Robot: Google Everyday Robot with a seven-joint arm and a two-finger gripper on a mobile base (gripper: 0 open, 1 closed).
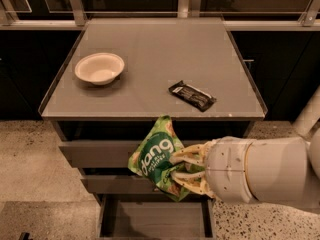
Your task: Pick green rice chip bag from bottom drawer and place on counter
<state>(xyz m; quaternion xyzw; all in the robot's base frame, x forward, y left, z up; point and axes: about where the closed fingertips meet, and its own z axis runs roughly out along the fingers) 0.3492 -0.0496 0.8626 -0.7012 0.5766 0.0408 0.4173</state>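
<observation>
The green rice chip bag [156, 156] is bright green with a dark oval and white lettering. My gripper [176, 170] is shut on it and holds it in the air in front of the cabinet's upper drawers, just below the counter's front edge. My white arm comes in from the right. The bottom drawer [155, 219] stands pulled open below the bag, and its grey inside shows. The counter [150, 59] is a flat grey top with a thin raised rim, above and behind the bag.
A white bowl [99, 67] sits on the counter's left side. A flat black bar wrapper [192, 95] lies on the right near the front edge. Dark cabinets flank the counter. A speckled floor lies around the cabinet.
</observation>
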